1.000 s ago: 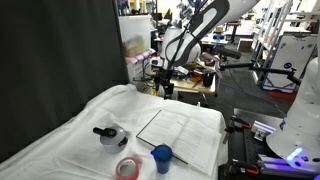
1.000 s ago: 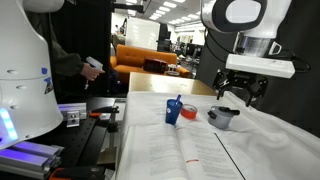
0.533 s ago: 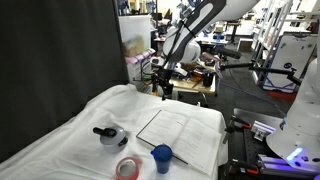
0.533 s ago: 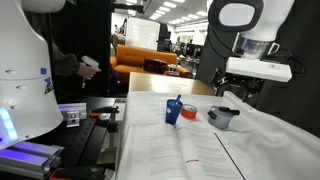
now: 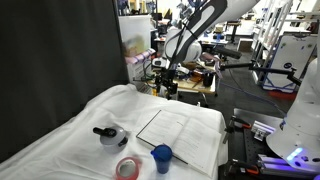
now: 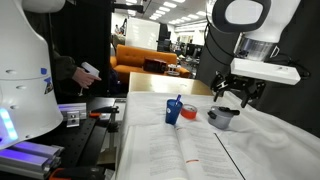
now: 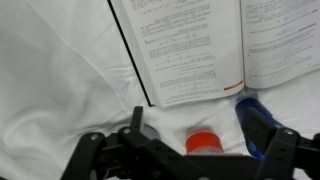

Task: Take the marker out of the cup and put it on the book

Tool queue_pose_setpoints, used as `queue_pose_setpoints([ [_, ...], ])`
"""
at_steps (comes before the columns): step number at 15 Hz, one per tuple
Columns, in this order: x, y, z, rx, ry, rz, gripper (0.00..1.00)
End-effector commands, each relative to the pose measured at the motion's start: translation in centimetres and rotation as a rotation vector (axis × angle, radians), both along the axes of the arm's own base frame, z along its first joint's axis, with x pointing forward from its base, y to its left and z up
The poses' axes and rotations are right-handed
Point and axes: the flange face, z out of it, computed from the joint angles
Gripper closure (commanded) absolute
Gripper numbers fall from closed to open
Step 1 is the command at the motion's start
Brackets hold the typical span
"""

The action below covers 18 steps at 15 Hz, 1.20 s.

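We see the book (image 5: 185, 128) lying open on the white cloth (image 5: 85, 125). The gripper (image 6: 230, 98) hangs above the cloth, off the book's edge, with its jaws wide apart and empty. The cup (image 6: 175, 112) stands just beside the book, and the marker (image 6: 180, 100) sticks up out of the cup.

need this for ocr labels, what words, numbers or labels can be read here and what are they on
book pages: dense printed lines, too blurred to quote any word.
cup: plain blue, no writing shows.
Nothing else can be read in any view.
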Motion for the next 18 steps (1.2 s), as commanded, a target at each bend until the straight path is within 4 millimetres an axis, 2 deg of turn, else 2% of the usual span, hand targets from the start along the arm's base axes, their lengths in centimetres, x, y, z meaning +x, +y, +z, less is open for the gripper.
queue_pose_setpoints([
  [1,0.0,-0.3,0.2,-0.085,0.044,-0.010,0.00],
  [8,0.7,1.0,0.5,-0.084,-0.058,-0.092,0.00],
  [12,1.2,1.5,0.8,-0.011,-0.147,-0.083,0.00],
  [18,1.0,1.2,0.6,0.056,-0.138,-0.004,0.00],
])
